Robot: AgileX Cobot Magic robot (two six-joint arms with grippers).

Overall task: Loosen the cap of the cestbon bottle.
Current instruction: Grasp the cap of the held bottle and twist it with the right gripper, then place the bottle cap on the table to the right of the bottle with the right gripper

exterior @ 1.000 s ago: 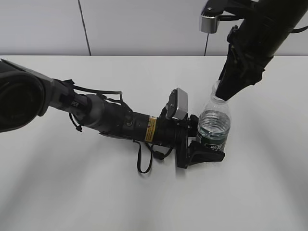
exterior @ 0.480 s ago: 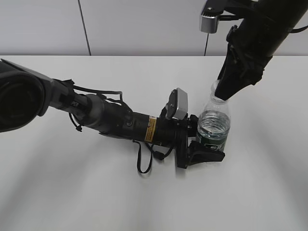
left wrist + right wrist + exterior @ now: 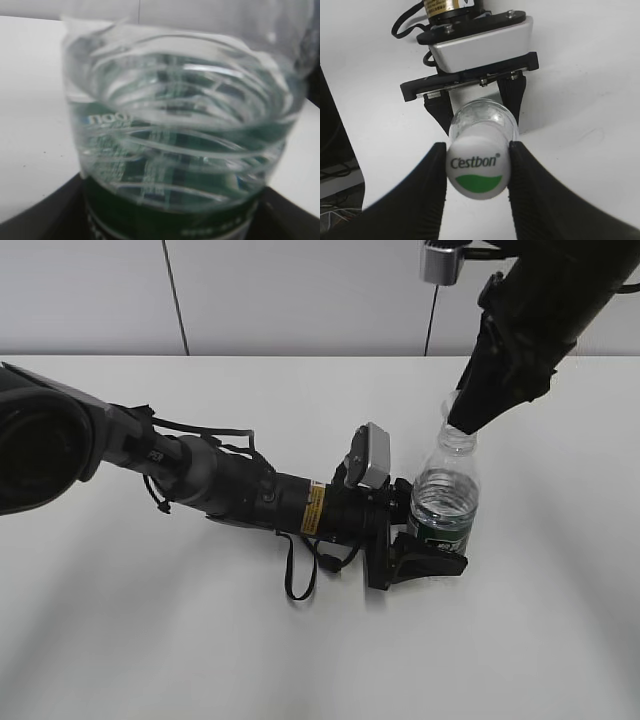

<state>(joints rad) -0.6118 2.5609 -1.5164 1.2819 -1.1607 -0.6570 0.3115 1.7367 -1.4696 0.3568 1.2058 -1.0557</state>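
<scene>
The cestbon bottle [image 3: 445,495] stands upright on the white table, clear and ribbed, with a dark green label band. It fills the left wrist view [image 3: 185,150]. My left gripper [image 3: 425,555] is shut on its lower body, with the arm lying low along the table. My right gripper [image 3: 462,425] comes down from above onto the bottle's top. In the right wrist view its two black jaws [image 3: 477,167] press both sides of the white cap [image 3: 478,170], which has a green patch and "Cestbon" print. The cap is hidden in the exterior view.
The white table [image 3: 150,640] stretches out on all sides of the bottle. A grey wall [image 3: 300,290] stands behind it. The left arm's body and cables [image 3: 250,495] lie across the table's middle.
My right gripper and its arm have risen slightly, so more of the bottle's neck shows below the jaws. The left arm and the bottle have not moved.
</scene>
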